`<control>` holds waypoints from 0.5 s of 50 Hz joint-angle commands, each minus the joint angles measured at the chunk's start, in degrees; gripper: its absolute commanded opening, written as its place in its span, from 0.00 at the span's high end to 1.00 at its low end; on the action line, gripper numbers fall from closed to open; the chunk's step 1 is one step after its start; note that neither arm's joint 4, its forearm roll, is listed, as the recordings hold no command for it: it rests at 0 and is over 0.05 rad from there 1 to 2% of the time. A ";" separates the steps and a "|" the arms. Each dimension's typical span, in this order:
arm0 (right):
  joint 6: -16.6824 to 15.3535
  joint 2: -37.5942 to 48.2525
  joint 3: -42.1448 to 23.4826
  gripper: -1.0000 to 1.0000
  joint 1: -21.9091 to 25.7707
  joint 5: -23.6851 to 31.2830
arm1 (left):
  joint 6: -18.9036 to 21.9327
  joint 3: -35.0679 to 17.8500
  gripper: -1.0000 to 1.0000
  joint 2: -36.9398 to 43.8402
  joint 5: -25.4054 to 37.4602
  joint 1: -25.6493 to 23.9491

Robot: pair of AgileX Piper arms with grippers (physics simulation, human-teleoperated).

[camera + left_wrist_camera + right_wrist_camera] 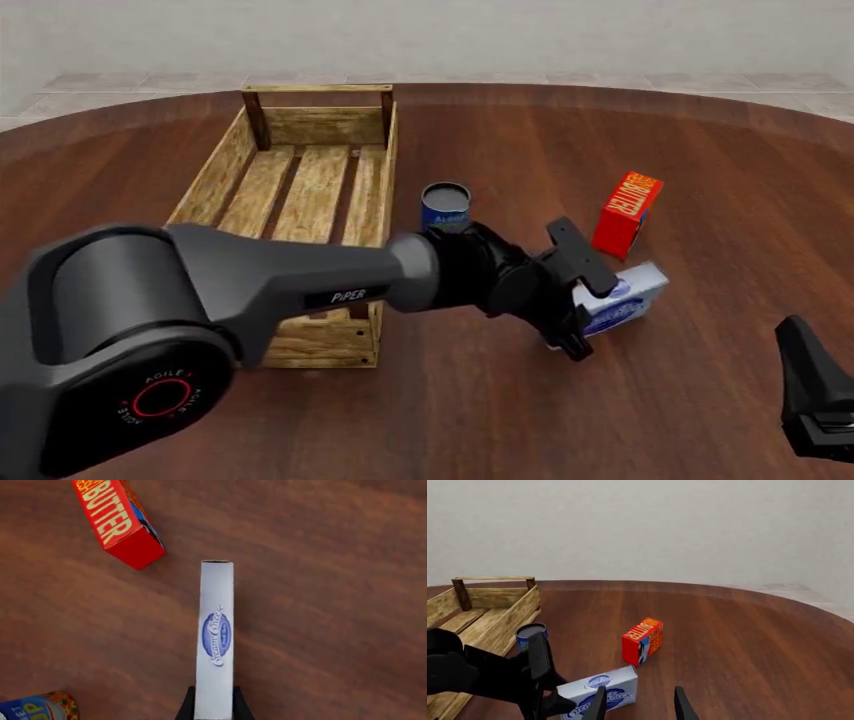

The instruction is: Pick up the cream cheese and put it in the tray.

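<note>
"BUTTER" on red box (120, 522)

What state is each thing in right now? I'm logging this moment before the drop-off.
cream cheese: on edge, clamped by the left gripper.
tray: upright, nothing visible inside.
butter box: standing on the table, untouched.
blue can: upright beside the tray.
right gripper: open, holding nothing.

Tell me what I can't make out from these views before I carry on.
- Whether the cream cheese has left the table: not settled in any view.
- Left claw fingers: cut off at the left wrist frame's edge.
- Tray near floor: hidden by the left arm, front view.
- Can label: too small.
</note>
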 commanded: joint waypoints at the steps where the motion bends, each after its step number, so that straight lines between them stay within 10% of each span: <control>1: 0.12 0.00 0.01 0.00 -0.03 0.07 | -0.33 2.14 1.00 -2.14 -2.06 0.72; 25: 0.17 0.01 0.03 0.00 -0.15 0.22 | -2.93 9.09 1.00 -10.02 -7.40 1.58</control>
